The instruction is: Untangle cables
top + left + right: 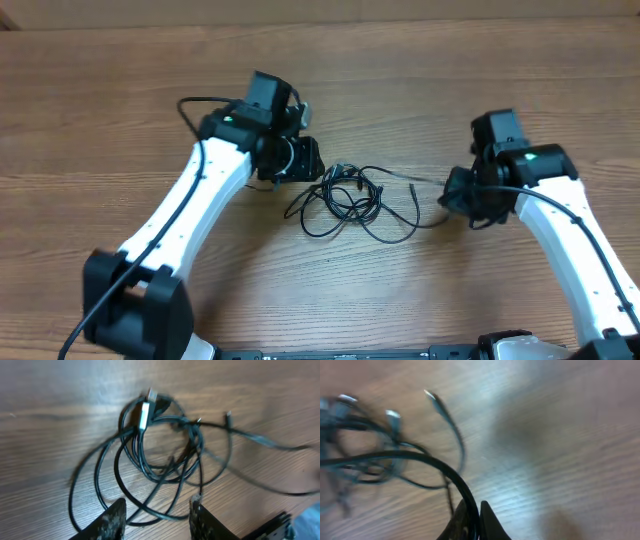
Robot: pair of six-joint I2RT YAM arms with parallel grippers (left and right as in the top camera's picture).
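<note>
- Mid-table, between the two arms: the cables (350,200) lie as one knotted heap of overlapping loops on the table (100,80), with plug ends poking out at the far side.
- Left gripper (157,510): jaws partly open in the air over the heap's left edge. The loops lie on the table below the fingers, and nothing is pinched.
- Right gripper (472,519): jaws closed on one black strand (427,457) that runs out from the heap toward it.
- Progress, as you may judge it: early. One strand is led out sideways and no cable is fully freed, so you have the whole knot left to work apart.
</note>
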